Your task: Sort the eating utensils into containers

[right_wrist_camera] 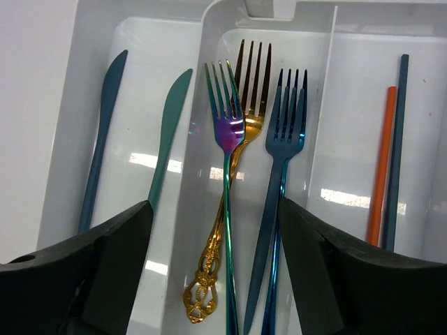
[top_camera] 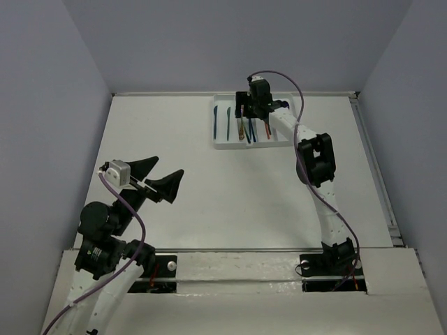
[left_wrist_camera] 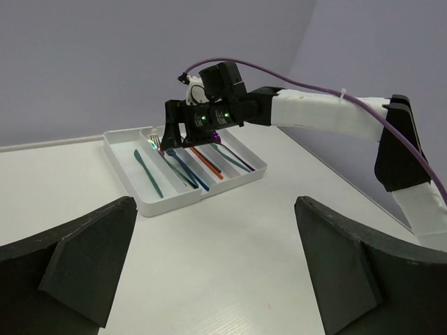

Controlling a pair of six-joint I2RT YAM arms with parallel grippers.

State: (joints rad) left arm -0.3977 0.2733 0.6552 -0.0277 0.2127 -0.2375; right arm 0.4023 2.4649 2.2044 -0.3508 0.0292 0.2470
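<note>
right hand (right_wrist_camera: 215, 209) hangs over the shallow white plastic tray (top_camera: 244, 145) at the far side of the white desk (top_camera: 209, 202), fingers spread wide and gripping nothing. between them, in the middle compartment, the purple-and-teal metal fork (right_wrist_camera: 227, 132) lies across the ornate gold fork (right_wrist_camera: 251, 91), with the slim blue fork (right_wrist_camera: 283, 146) just beside. left hand (top_camera: 167, 169) is spread too, well apart from the tray.

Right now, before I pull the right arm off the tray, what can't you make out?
- Top view: the right gripper hides part of the tray's middle; the utensils beside it are too small to tell apart.
- Right wrist view: handle ends of the purple fork and blue fork run off the bottom edge.
- Right wrist view: lower ends of the teal knives sit behind one of its fingers.
</note>
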